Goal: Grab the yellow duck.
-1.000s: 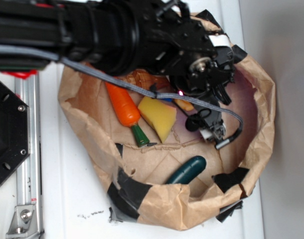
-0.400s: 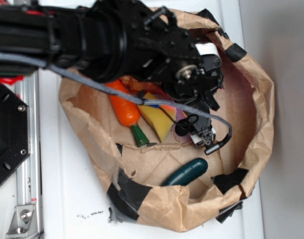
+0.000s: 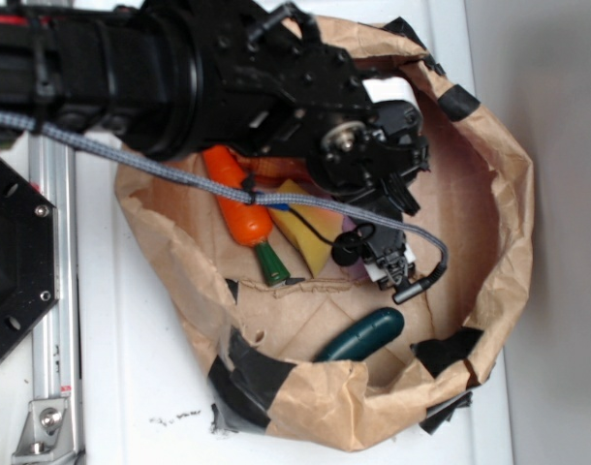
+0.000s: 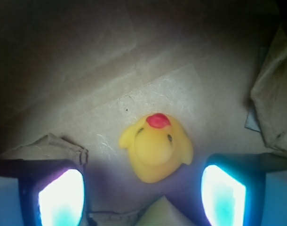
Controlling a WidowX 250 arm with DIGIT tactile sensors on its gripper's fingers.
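Yellow duck: centre of wrist view, lower half, red beak up, resting on brown paper floor; hidden by arm in exterior view. Gripper: fingers spread apart at lower left & lower right, duck between them, not touching. Paper bag: centre-right of exterior view. Contents: carrot toy, sponge wedge, dark green item near bottom.

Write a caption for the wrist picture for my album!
Open gripper hovering over the yellow duck on brown paper.
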